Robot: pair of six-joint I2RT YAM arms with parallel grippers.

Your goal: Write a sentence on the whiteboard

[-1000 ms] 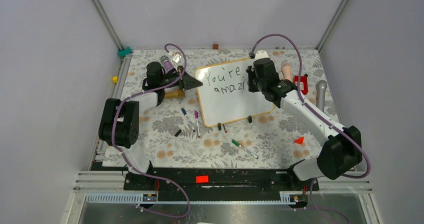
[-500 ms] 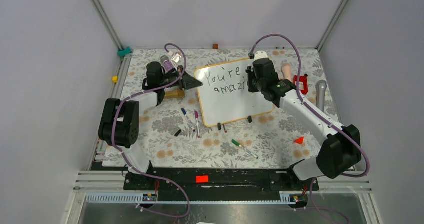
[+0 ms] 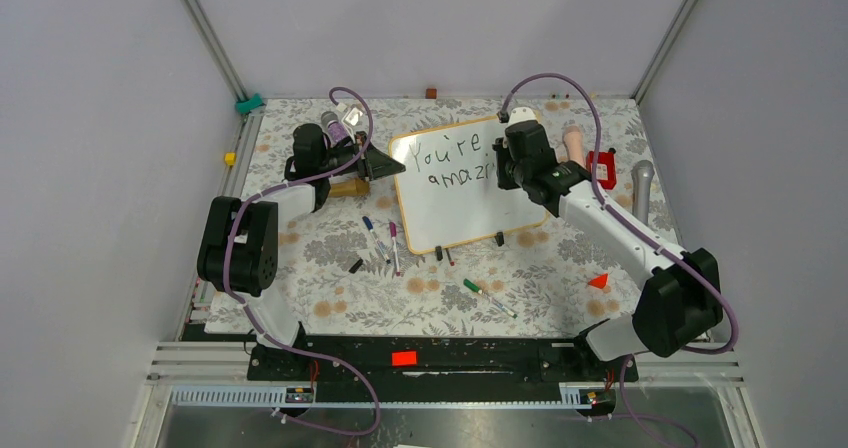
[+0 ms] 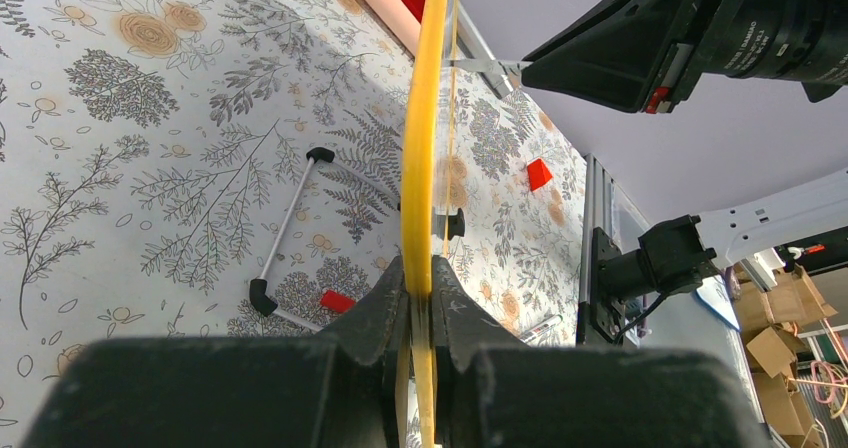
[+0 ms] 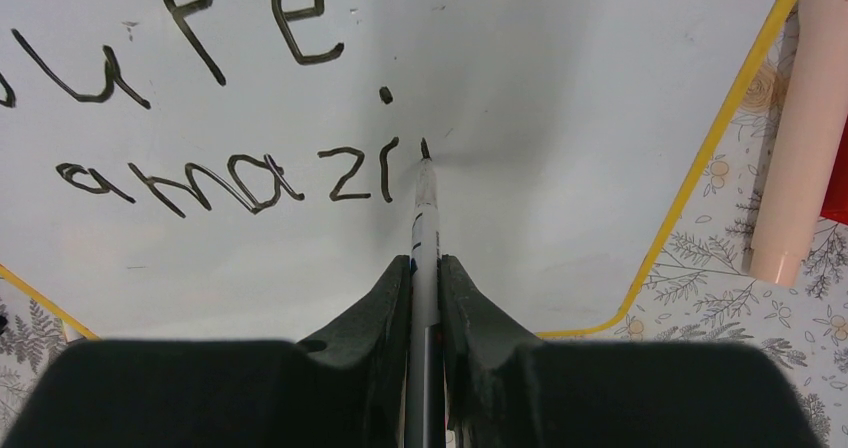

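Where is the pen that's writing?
In the right wrist view, the pen is clamped in the right pincer, its tip on the whiteboard right of "amazi".

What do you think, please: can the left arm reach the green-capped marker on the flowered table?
Probably not: the left gripper is shut on the yellow-framed whiteboard, away from that marker.

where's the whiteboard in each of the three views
Top external: the whiteboard lies at centre, tilted.
Left wrist: it is seen edge-on, a thin yellow strip running up from the left gripper, which is shut on it.
Right wrist: its white face fills most of the frame behind the marker, with the writing at upper left.
Shared landmark: the orange-yellow frame, visible in all three views.
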